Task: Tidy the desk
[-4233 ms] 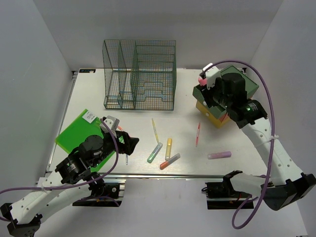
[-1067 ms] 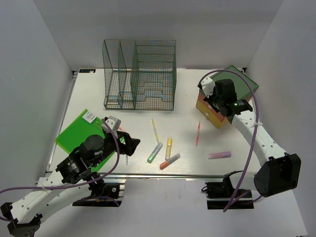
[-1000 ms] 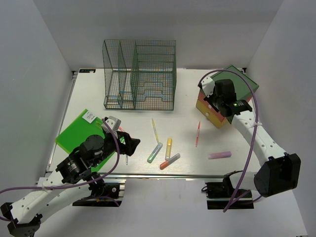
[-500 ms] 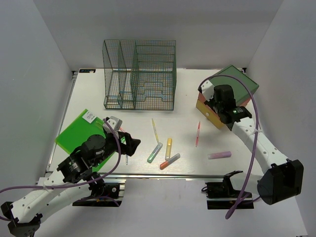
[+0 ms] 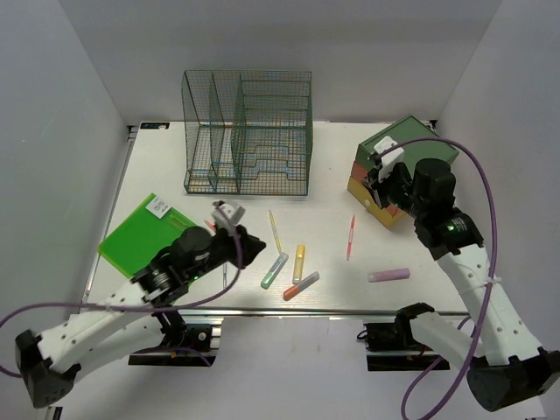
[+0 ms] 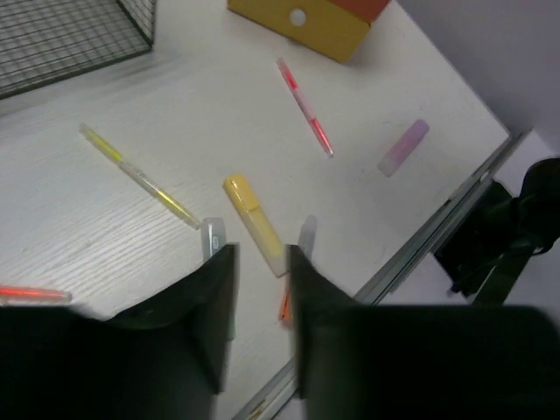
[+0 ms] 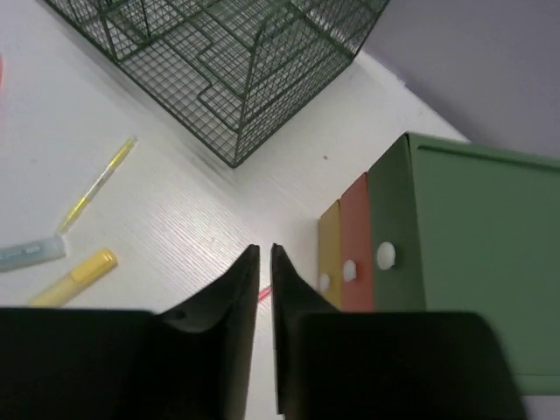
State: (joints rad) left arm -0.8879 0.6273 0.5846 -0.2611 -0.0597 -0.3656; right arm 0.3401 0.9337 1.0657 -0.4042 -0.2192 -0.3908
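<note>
Here's the desk point(image 5: 157, 171), white and wide under everything, with pens and highlighters loose across its front half. The left gripper point(image 6: 262, 258) hangs high, just left of that cluster, fingers point(image 6: 206, 306) a narrow slot apart and gripping nothing. Right at the slot in its view sits the near end of the yellow highlighter point(image 6: 254, 214), with a grey one point(image 6: 213, 238) just beside it. That line-up looks like a pick being set up, the jaws parted just enough to straddle a barrel.

Over to the right gripper point(image 7: 264, 262): its fingers are all but touching, only a sliver of desk between them, and it's empty. It sits high between the rack point(image 7: 219, 70) and the drawer box point(image 7: 437, 236), looking down at both. My read is that it has nothing to carry, so it waits nearly closed, out of the left arm's way. The box shows 3 knobs in a row.

The red pen point(image 5: 351, 238) and purple highlighter point(image 5: 389, 275) lie apart from the cluster, nearer the right arm.
</note>
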